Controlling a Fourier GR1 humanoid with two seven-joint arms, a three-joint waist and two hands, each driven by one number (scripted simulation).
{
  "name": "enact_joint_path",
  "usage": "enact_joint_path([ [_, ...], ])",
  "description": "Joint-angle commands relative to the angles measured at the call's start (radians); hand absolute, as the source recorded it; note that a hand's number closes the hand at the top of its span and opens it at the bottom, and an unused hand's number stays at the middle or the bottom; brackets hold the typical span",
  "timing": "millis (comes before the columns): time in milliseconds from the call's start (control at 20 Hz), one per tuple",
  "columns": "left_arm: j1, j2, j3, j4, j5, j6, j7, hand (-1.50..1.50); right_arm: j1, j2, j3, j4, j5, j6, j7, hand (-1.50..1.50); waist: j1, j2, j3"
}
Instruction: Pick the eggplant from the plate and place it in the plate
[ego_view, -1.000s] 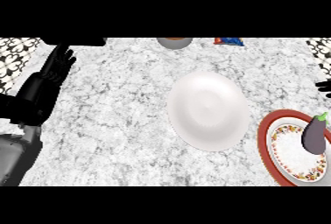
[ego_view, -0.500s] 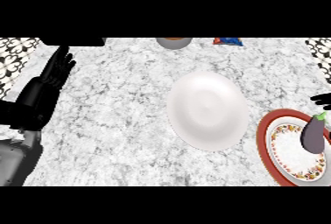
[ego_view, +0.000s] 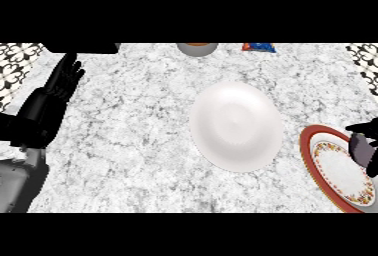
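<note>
A plain white plate lies in the middle of the marble counter. A red-rimmed patterned plate sits at the right edge, with the dark purple eggplant on its far right side, partly cut off by the view's edge. My right hand comes in from the right, and its black fingers show above and below the eggplant, curled round it. My left hand rests open at the far left with fingers pointing up, well away from both plates.
A grey bowl and a blue-and-orange packet stand at the counter's far edge. A dark block sits at the far left corner. Bare marble lies between the left hand and the white plate.
My right hand has come down along the right edge onto the eggplant and now wraps it, hiding most of it. The left hand has barely shifted.
</note>
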Motion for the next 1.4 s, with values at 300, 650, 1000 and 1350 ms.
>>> enact_joint_path([
  [300, -0.002, -0.022, 0.030, -0.045, -0.028, -0.031, 0.031, 0.00, 0.026, 0.026, 0.024, 0.103, 0.109, -0.027, -0.092, -1.50, 0.009, 0.003, 0.004],
  [650, 0.032, -0.042, 0.033, -0.054, -0.050, -0.029, 0.034, 0.00, 0.066, 0.079, 0.005, 0.032, 0.139, -0.334, -0.191, 1.50, 0.002, 0.001, 0.003],
  [1000, 0.093, 0.005, 0.109, 0.002, -0.034, -0.030, 0.013, 0.00, 0.290, -0.049, -0.001, -0.080, 0.196, -0.856, -0.179, 1.50, -0.133, -0.050, -0.006],
  [1350, 0.089, 0.000, 0.118, -0.013, -0.036, -0.020, 0.018, 0.00, 0.460, -0.057, -0.031, -0.298, 0.205, -1.226, -0.206, 1.50, -0.135, -0.039, -0.007],
])
